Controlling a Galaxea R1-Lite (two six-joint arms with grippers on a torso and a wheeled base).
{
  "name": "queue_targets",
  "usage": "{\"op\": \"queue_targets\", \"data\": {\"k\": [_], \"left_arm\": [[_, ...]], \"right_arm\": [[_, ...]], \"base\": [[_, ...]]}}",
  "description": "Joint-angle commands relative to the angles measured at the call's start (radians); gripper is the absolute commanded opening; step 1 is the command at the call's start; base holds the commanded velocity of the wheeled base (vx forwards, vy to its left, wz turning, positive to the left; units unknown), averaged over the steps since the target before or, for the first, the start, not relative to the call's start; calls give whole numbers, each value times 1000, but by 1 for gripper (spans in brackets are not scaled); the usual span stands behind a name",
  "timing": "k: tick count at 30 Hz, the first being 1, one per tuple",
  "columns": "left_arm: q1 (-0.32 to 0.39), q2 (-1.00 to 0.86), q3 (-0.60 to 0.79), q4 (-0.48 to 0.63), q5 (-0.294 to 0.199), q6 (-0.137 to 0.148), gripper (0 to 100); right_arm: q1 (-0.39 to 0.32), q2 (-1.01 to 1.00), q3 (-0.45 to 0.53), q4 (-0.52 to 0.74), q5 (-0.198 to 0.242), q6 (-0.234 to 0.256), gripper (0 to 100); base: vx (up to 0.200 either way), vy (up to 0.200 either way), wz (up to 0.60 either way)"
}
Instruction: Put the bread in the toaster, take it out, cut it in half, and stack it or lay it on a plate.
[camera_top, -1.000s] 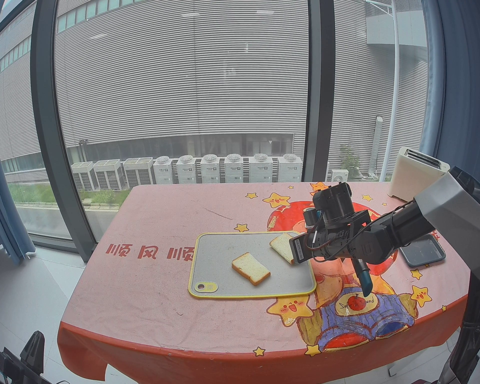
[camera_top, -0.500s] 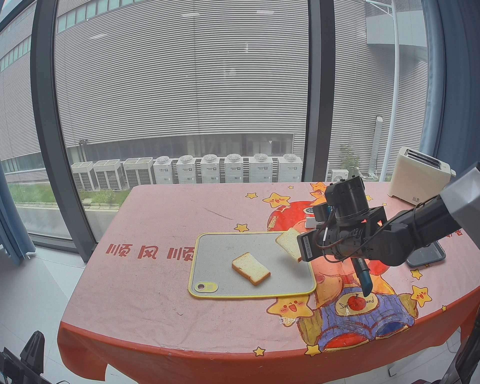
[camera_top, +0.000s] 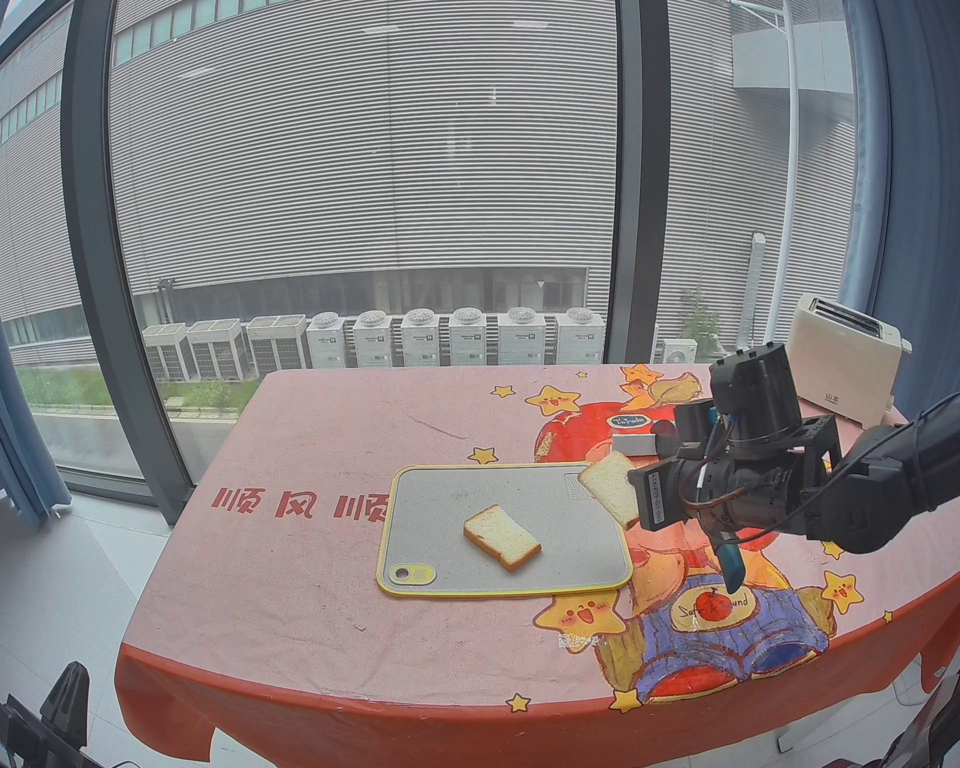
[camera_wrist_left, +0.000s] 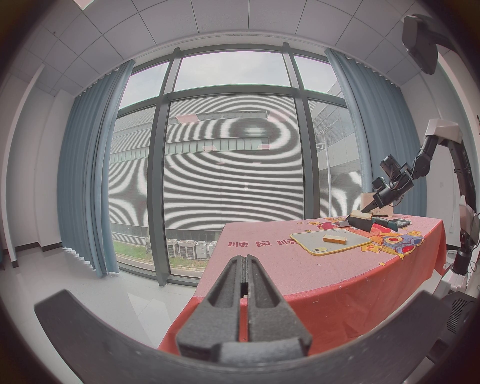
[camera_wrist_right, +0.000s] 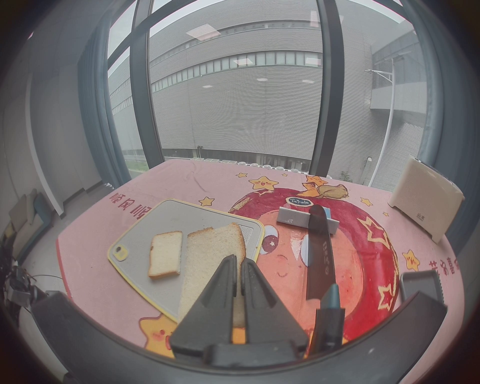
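My right gripper (camera_top: 637, 497) is shut on a half slice of bread (camera_top: 612, 487), held tilted in the air over the right edge of the grey cutting board (camera_top: 440, 505). In the right wrist view the held bread (camera_wrist_right: 212, 260) runs from the shut fingers (camera_wrist_right: 224, 280) out over the board (camera_wrist_right: 200, 215). A second half slice (camera_top: 502, 536) lies flat near the board's middle. The cream toaster (camera_top: 845, 358) stands at the table's far right. My left gripper (camera_wrist_left: 244, 280) is shut on nothing, low and well off the table's left side.
A dark-bladed knife (camera_wrist_right: 318, 250) with a blue handle (camera_top: 728, 562) lies right of the board, its tip on a small grey rest (camera_top: 633, 443). A dark rectangular tray (camera_wrist_right: 419, 286) sits at the right, near the toaster. The pink tablecloth is bare at left and front.
My right gripper has carried the half slice to the right and a little up, from over the board's right part to past its right edge. The other half has not moved.
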Motion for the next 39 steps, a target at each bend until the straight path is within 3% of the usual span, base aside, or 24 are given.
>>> {"op": "queue_targets", "data": {"k": [1, 5, 22, 26, 31, 39], "left_arm": [[0, -16, 18, 0, 0, 0, 0], [0, -16, 18, 0, 0, 0, 0], [0, -16, 18, 0, 0, 0, 0], [0, -16, 18, 0, 0, 0, 0], [0, -16, 18, 0, 0, -1, 0], [0, -16, 18, 0, 3, -1, 0]], "right_arm": [[26, -84, 53, -7, -5, 32, 0], [42, -101, 79, -11, -8, 63, 0], [115, -267, 260, -14, -19, 68, 0], [113, -305, 286, -14, -17, 75, 0], [113, -336, 300, -14, -22, 124, 0], [113, -350, 314, -14, -23, 128, 0]], "base": [[0, 0, 0], [0, 0, 0], [0, 0, 0], [0, 0, 0], [0, 0, 0], [0, 0, 0]]}}
